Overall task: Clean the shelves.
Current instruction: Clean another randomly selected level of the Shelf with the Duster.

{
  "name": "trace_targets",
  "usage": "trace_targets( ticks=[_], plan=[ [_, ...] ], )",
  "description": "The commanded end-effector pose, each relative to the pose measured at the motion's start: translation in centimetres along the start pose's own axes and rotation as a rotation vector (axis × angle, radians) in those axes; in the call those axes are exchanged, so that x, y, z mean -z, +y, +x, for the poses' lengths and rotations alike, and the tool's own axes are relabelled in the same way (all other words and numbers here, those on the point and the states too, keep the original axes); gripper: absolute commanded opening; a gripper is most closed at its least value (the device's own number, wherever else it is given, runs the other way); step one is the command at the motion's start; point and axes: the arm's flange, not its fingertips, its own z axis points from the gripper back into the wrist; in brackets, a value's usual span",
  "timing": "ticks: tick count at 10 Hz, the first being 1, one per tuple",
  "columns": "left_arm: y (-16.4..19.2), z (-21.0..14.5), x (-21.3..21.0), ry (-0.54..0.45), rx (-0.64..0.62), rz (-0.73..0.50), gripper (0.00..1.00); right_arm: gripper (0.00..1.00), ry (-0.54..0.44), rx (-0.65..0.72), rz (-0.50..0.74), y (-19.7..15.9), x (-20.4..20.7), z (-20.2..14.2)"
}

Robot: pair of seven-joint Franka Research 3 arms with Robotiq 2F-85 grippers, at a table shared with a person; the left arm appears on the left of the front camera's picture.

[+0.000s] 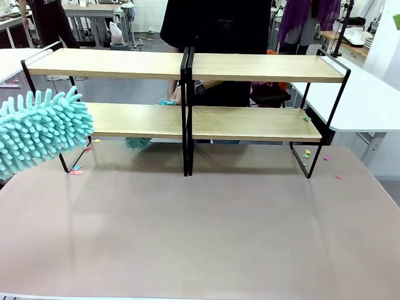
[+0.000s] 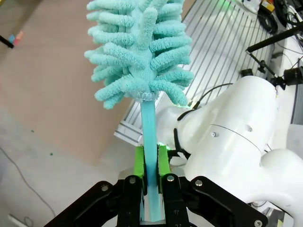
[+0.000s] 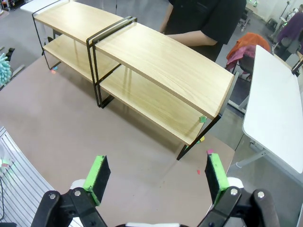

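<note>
- Across the far half of the beige tabletop (image 1: 206,231) we see the shelves (image 1: 187,122): two joined two-tier racks, light-wood boards in thin black frames, standing upright and spanning nearly the full width.
- From the front, a teal microfibre duster head (image 1: 40,128) sits at the left edge, just beside the left end of the lower board; whether it touches the frame we can't tell.
- Left wrist view: the left pincer (image 2: 150,163) is clamped tight on the teal duster handle (image 2: 149,137), green pads (image 2: 138,163) pressed on either side of it. The fluffy head points away from the camera, over the tabletop edge and a ribbed metal surface (image 2: 227,42).
- A white arm housing (image 2: 232,142) shows to the right of the handle in that view.
- Right wrist view: the right pincer (image 3: 156,177) has its jaws spread wide with nothing between them, hanging above the tabletop on the near side of the right rack, well apart from it.
- A person in a black top (image 1: 215,25) stands behind the shelves, a forearm (image 3: 191,38) at the far edge of the top board.
- A second teal duster (image 1: 137,143) shows behind the lower left board, near the person's hand (image 1: 177,95).
- Small coloured paper scraps (image 1: 78,170) lie on the tabletop by the frame feet at both ends; one green scrap (image 3: 202,119) sits at the right end of the lower board.
</note>
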Motion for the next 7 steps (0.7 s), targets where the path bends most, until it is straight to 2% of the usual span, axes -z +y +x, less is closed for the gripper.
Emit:
trace_targets(
  ticks=[1,7],
  plan=[
    [-0.32,-0.24,-0.18,0.009,0.016,0.001,0.12,1.00,-0.003,0.001,0.013,-0.09,0.04,-0.06],
    [-0.32,-0.24,-0.18,0.009,0.016,0.001,0.12,1.00,-0.003,0.001,0.013,-0.09,0.04,-0.06]
  ],
)
